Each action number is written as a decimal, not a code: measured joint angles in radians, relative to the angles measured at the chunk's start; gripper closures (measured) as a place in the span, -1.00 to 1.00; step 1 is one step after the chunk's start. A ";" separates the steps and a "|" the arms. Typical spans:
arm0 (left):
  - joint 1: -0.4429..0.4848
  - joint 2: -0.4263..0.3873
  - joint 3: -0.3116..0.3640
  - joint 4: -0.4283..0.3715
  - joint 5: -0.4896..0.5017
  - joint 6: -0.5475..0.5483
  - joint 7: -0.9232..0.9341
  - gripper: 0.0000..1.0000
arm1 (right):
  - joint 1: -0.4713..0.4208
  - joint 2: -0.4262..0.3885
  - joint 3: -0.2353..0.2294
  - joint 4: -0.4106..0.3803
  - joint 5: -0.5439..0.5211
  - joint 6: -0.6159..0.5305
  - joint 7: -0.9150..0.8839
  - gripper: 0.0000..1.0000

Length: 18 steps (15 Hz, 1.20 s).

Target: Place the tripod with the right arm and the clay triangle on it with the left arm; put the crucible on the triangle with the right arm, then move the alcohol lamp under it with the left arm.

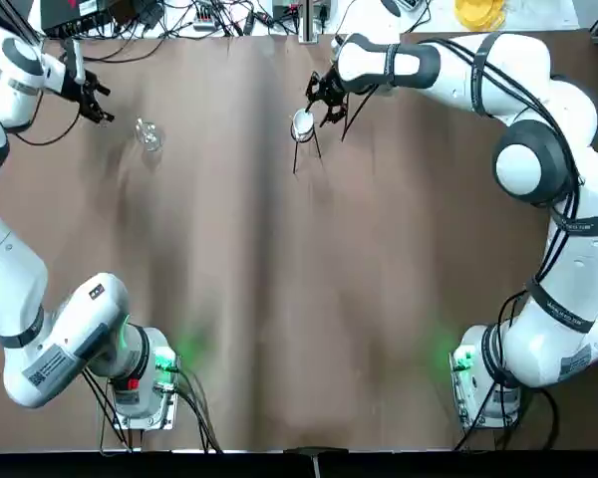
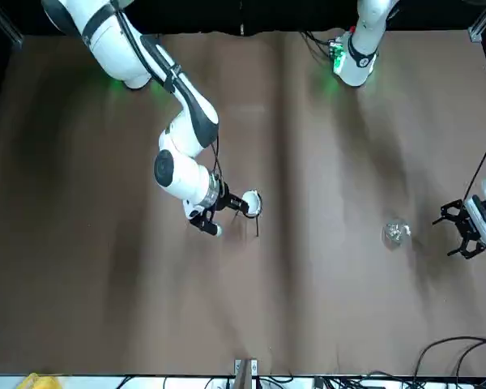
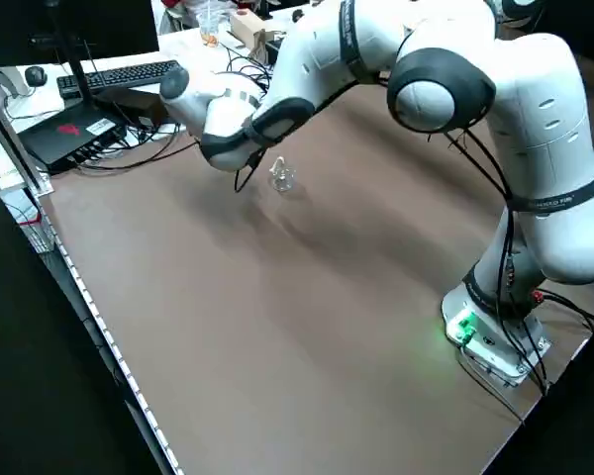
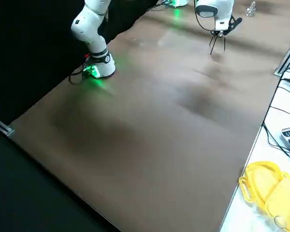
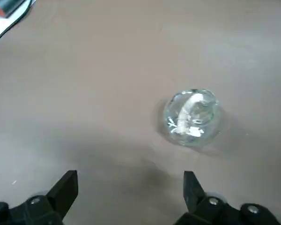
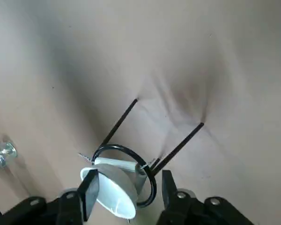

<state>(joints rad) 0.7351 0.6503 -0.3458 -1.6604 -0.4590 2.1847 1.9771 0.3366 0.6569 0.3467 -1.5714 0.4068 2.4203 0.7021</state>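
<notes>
Reaching in from the far left corner of the brown table [image 1: 229, 299], the left arm holds its left tool [image 1: 97, 101] raised and tilted down, fingers spread wide and holding nothing, just beside the alcohol lamp [image 1: 149, 134], which stands alone on the table and apart from the fingers. Its wrist view shows the lamp [image 5: 192, 117] as a clear round vessel with a whitish wick inside, ahead of the two open fingertips [image 5: 65, 187]. Farther right, near the middle of the far edge, the tripod [image 1: 305, 149] stands on its thin black legs, and the crucible [image 1: 302, 123] sits at its ring. The right arm stretches across from the right side, its forearm lying level, with the right tool [image 1: 326, 100] at the crucible. The right wrist view alone shows the clay triangle [image 6: 114, 163] lying across the ring under the white cup [image 6: 113, 191], and the fingers [image 6: 89, 192] flank the cup, one at each side; whether they press it I cannot tell.
</notes>
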 joint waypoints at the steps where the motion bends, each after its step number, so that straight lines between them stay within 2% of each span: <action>1: 0.007 0.015 0.000 0.001 -0.024 -0.020 0.052 -0.98 | -0.004 -0.004 0.000 0.006 0.000 -0.017 0.000 -0.30; 5: 0.021 0.072 0.000 0.002 -0.122 -0.086 0.219 -0.98 | -0.064 -0.075 -0.006 0.021 -0.008 -0.126 0.000 -0.31; 9: 0.028 0.139 0.002 0.003 -0.155 -0.108 0.299 -0.98 | -0.182 -0.173 -0.007 0.023 -0.158 -0.293 -0.037 -0.31; 14: 0.048 0.189 0.002 0.004 -0.202 -0.113 0.320 -0.97 | -0.346 -0.245 -0.010 0.023 -0.214 -0.494 -0.308 -0.37; 15: 0.046 0.196 0.000 0.004 -0.222 -0.120 0.334 -0.97 | -0.405 -0.273 -0.011 0.023 -0.231 -0.549 -0.429 -0.39; 18: 0.040 0.206 -0.003 0.004 -0.272 -0.166 0.359 -0.97 | -0.480 -0.327 -0.011 0.024 -0.266 -0.634 -0.500 -0.42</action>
<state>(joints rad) 0.7755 0.8563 -0.3484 -1.6569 -0.7311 2.0191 2.3360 -0.1431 0.3304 0.3353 -1.5477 0.1407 1.7863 0.2018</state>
